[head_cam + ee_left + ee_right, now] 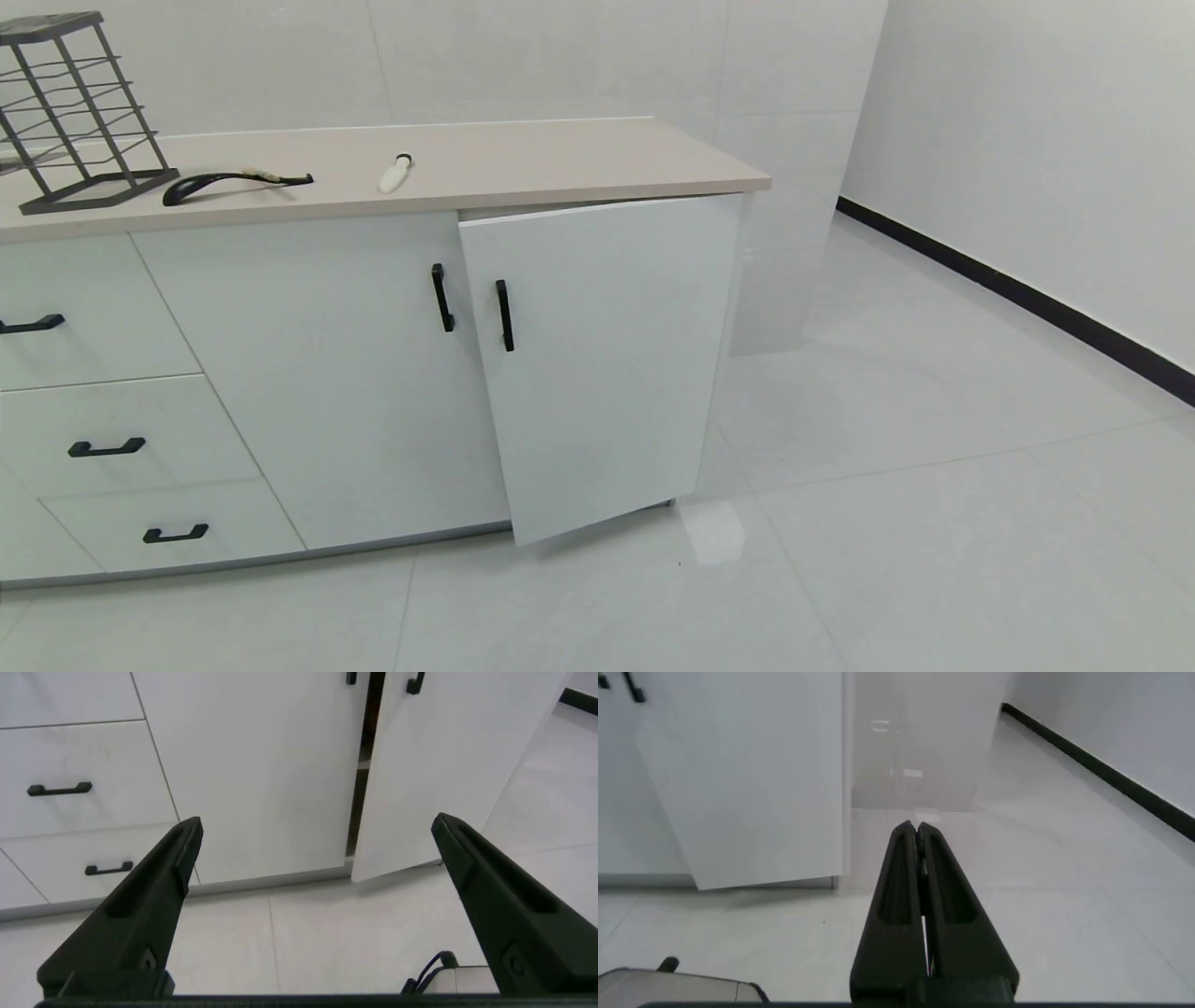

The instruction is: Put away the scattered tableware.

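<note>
The tableware is not yet picked up: a black ladle [233, 183] and a small white utensil [395, 174] lie apart on the counter [579, 154], near a wire rack [75, 112]. The left gripper [318, 826] is low before the cabinet, its jaws wide open and empty; the right gripper [918, 831] has its jaws closed on nothing. The cabinet door [607, 355] stands ajar. I judge this is the approach step; next, one arm must rise to the counter and take one piece.
</note>
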`<state>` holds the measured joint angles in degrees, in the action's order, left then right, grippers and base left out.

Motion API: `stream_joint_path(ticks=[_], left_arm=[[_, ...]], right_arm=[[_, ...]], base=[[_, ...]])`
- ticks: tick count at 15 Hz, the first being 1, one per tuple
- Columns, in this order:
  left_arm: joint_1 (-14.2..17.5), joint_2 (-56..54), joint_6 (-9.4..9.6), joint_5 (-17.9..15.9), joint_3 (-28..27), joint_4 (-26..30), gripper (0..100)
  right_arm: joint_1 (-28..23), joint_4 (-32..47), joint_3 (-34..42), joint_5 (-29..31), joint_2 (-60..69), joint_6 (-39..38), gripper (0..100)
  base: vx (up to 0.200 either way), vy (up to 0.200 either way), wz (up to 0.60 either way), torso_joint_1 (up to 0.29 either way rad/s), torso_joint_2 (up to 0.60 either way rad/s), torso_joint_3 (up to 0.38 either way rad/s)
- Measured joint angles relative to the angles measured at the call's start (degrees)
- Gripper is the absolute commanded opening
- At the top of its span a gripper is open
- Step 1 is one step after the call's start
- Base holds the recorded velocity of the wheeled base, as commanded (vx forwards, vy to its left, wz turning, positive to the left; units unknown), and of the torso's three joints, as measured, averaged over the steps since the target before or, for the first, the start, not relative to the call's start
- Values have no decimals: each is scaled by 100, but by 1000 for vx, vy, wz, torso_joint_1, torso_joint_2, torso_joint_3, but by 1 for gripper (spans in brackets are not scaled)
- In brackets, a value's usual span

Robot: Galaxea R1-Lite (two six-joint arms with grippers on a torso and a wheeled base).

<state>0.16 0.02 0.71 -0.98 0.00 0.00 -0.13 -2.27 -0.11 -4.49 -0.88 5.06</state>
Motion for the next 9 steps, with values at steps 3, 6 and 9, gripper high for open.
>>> stream_joint_path(ticks=[3, 6, 9], left_arm=[[0, 0, 0, 0, 2, 0, 100], [-2, 0, 0, 2, 0, 0, 100], [5, 2, 0, -2, 0, 0, 100]], right_arm=[[2, 291, 0, 334, 63, -614, 0], [4, 289, -2, 338, 69, -618, 0], [9, 293, 1, 338, 69, -621, 0]], base=[[0, 0, 0, 0, 0, 0], [133, 133, 0, 3, -2, 0], [200, 200, 0, 2, -4, -4]])
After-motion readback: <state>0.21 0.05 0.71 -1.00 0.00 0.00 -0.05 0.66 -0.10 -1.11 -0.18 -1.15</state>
